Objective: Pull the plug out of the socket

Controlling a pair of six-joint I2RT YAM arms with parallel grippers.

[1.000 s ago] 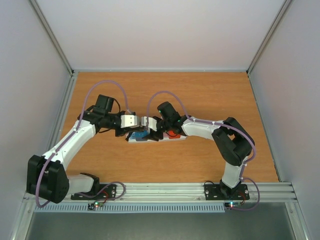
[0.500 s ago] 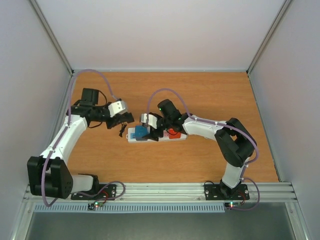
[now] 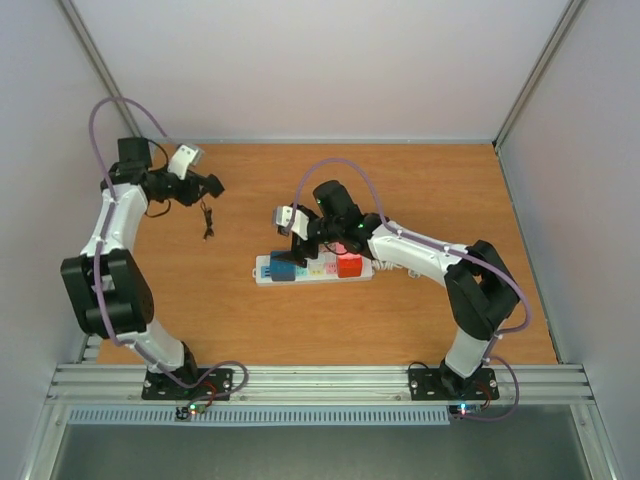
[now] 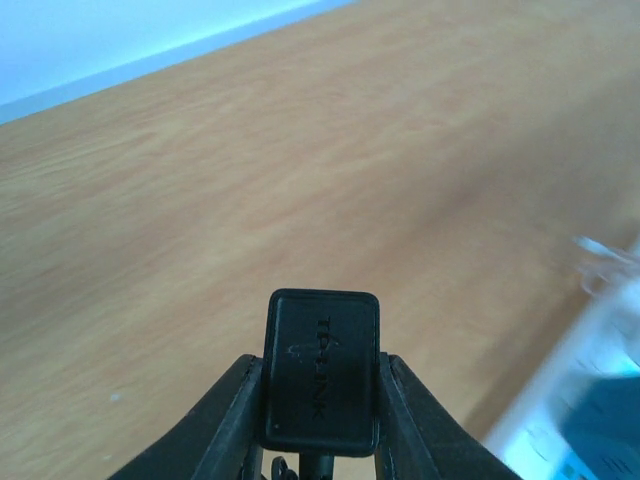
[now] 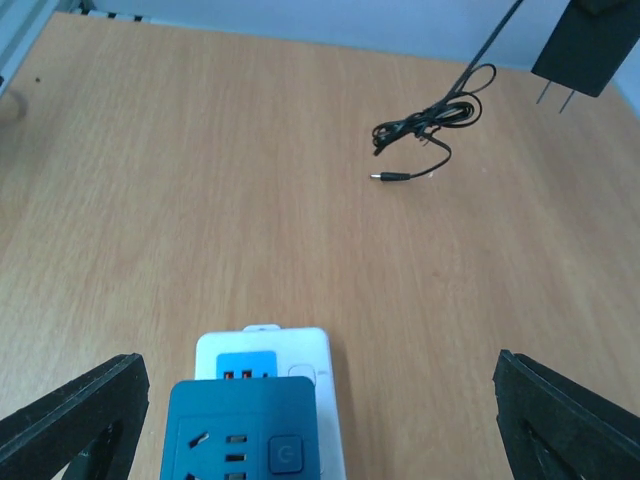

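The socket is a long white power strip (image 3: 356, 274) with coloured outlet faces, lying mid-table; its blue end (image 5: 240, 430) shows in the right wrist view. The plug is a black adapter (image 4: 322, 370), free of the strip and held in the air. My left gripper (image 4: 322, 405) is shut on it at the far left (image 3: 205, 185). The plug's thin black cable (image 3: 207, 222) hangs down to the table and also shows in the right wrist view (image 5: 430, 125), as does the plug (image 5: 590, 45). My right gripper (image 3: 303, 243) is open and empty just above the strip's left end (image 5: 320, 420).
White walls and metal rails enclose the wooden table (image 3: 430, 190). The right arm's forearm (image 3: 420, 252) reaches across the strip's right end. The left arm (image 3: 105, 230) stands along the left wall.
My left gripper has carried the plug off the strip and away to the far left, trailing its cable. My right gripper has lifted slightly from the strip.
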